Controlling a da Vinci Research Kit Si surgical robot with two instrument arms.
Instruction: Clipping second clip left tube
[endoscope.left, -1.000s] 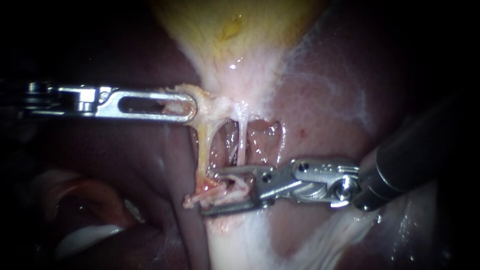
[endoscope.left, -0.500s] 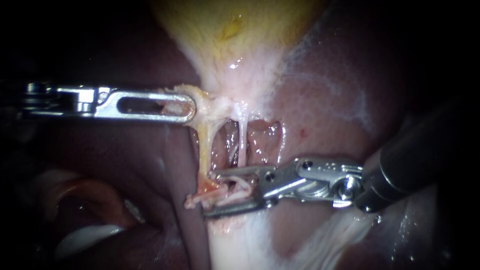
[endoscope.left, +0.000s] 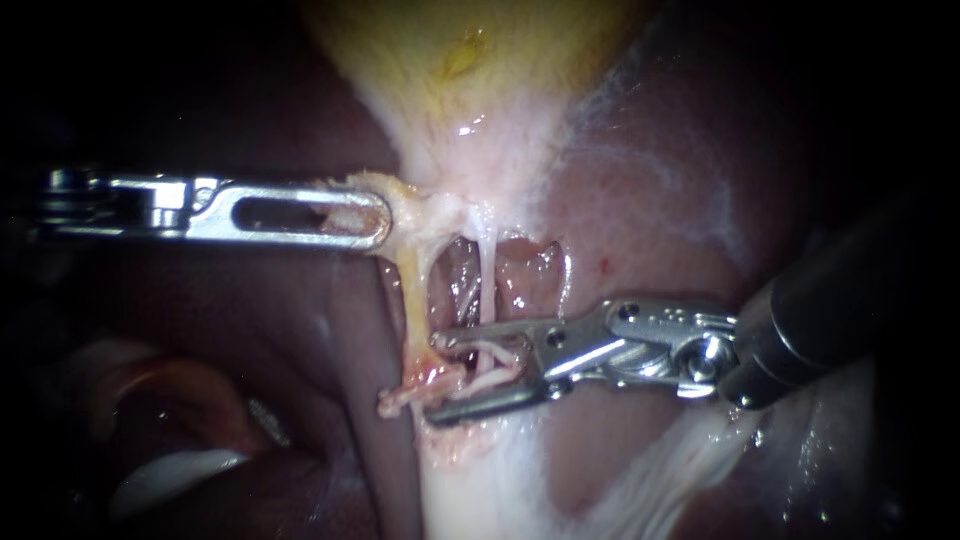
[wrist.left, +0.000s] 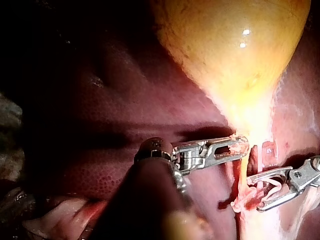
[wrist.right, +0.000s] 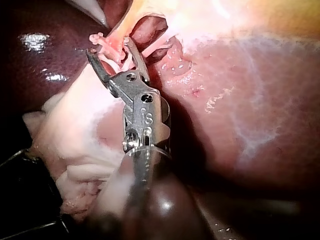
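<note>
My left instrument (endoscope.left: 368, 218) comes in level from the left, its slotted jaws shut on pale tissue at the neck of the yellow gallbladder (endoscope.left: 470, 60), and holds it out to the left. Two strands run down from the neck: the yellowish left tube (endoscope.left: 408, 300) and the thin white right tube (endoscope.left: 487, 285). My right instrument (endoscope.left: 435, 380) has its jaws open around frayed pink-white tissue (endoscope.left: 490, 362) at the lower end of the tubes. The right wrist view shows the same open jaws (wrist.right: 109, 46) straddling these strands. No clip shows on either tube.
Dark red liver (endoscope.left: 650, 220) lies all around, with a raw open window (endoscope.left: 525, 275) behind the tubes. White fatty tissue (endoscope.left: 480, 480) spreads below the right instrument's jaws. In the left wrist view the gallbladder (wrist.left: 235, 50) bulges ahead of the left instrument (wrist.left: 237, 146).
My right instrument has drawn back a little to the right and slightly up, its jaws still open around the frayed tissue. The left instrument has kept its hold.
</note>
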